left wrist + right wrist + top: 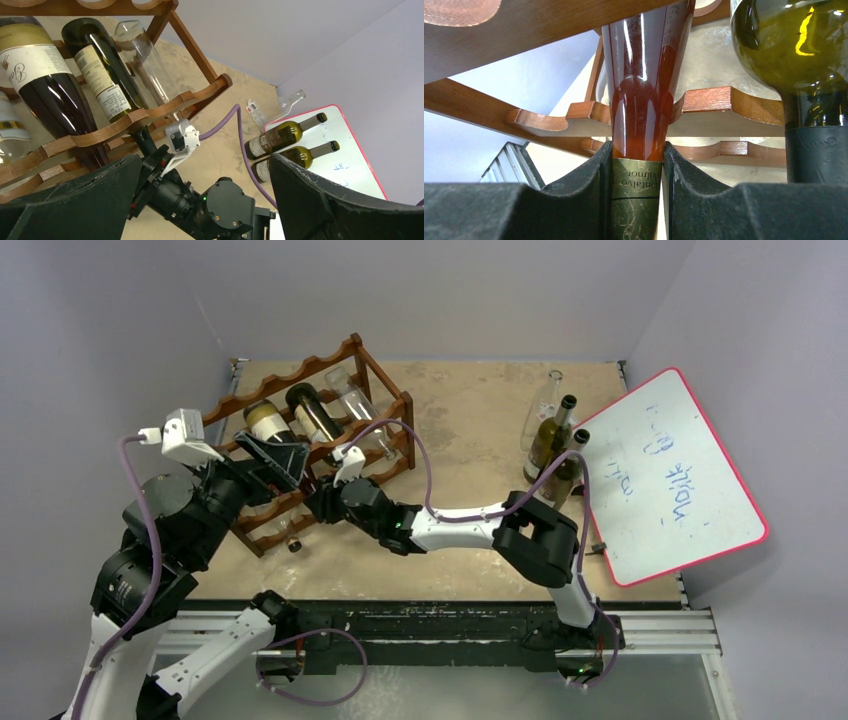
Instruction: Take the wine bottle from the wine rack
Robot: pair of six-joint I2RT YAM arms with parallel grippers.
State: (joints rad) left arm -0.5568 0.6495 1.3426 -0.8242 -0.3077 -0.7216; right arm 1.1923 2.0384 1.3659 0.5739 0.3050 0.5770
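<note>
The dark reddish-brown wine rack stands at the table's left middle, with three bottles lying one tier below its top. My right gripper reaches into the rack's front side. In the right wrist view it is shut on the foil-wrapped neck of an amber wine bottle. That bottle lies in a scalloped rail under a higher tier. My left gripper hovers over the rack's front. Its fingers stand wide open, with nothing between them. From above, most of the held bottle is hidden.
A green bottle lies right beside the held one. Bottles one tier below the top: two dark ones and a clear one. Two green bottles and a clear bottle stand at the back right by a pink-edged whiteboard.
</note>
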